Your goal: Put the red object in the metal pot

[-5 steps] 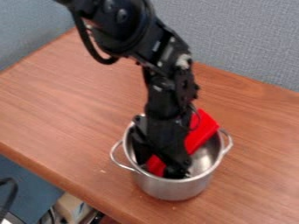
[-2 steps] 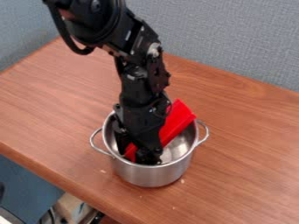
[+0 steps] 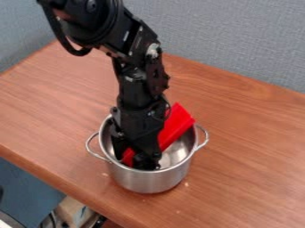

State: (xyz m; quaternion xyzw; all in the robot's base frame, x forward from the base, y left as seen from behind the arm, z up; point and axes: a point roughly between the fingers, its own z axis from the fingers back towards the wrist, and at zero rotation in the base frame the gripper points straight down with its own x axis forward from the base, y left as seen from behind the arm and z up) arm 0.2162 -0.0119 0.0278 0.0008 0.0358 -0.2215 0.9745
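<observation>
The arm reaches straight down into the metal pot (image 3: 145, 162), its fingers (image 3: 141, 158) low inside, near the bottom. The red object (image 3: 177, 123) leans against the far-right part of the rim, its middle hidden behind the arm, its lower end showing between the fingers inside the pot and its upper end poking out above the edge. From here I cannot tell whether the fingers grip the block or stand apart from it; the dark hand hides that. It looks to me like the placing step: the block is partly in the pot but propped, not lying flat. The next move, I'd judge, calls for letting go if the block is held, then lifting straight up without catching it or dragging the pot by its rim.

The pot sits on a reddish-brown wooden counter (image 3: 48, 107), close to its front edge. Behind is a plain grey-blue wall (image 3: 238, 36). Below the counter edge something dark and blurred shows, too unclear to name.
</observation>
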